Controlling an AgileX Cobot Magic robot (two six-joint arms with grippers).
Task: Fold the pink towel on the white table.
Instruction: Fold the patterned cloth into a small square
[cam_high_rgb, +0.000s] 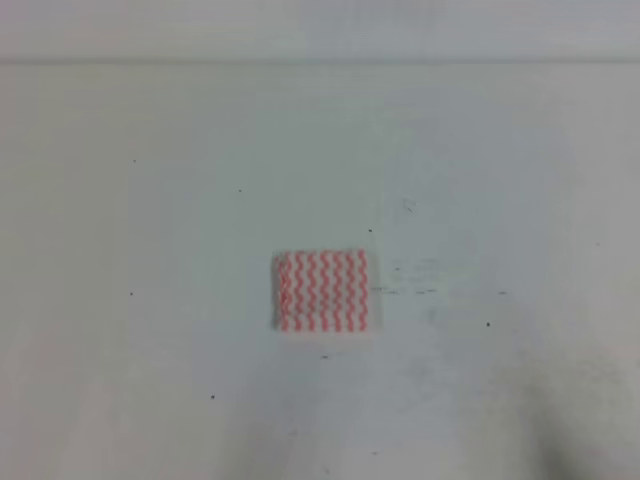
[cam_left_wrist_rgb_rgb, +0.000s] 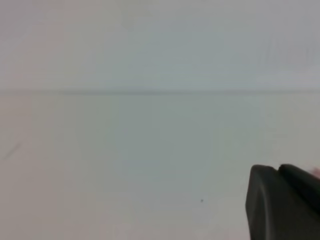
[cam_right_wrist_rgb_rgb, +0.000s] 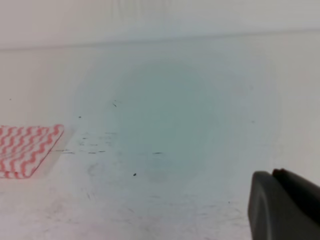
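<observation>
Lying flat near the middle of the white table (cam_high_rgb: 150, 250), the pink towel (cam_high_rgb: 322, 291) shows as a small, compact rectangle with red-pink and white zigzag stripes, its edges straight and square. Bare tabletop with dark specks surrounds it on every side, out to the far edge. Only a dark part of the left gripper (cam_left_wrist_rgb_rgb: 285, 205) and right gripper (cam_right_wrist_rgb_rgb: 285, 207) shows at each wrist view's lower right corner; I cannot tell whether either is spread or pressed together.

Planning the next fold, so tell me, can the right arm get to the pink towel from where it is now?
Probably yes. The pink towel lies flat on the white table, left of the right gripper, with only bare tabletop between them.
</observation>
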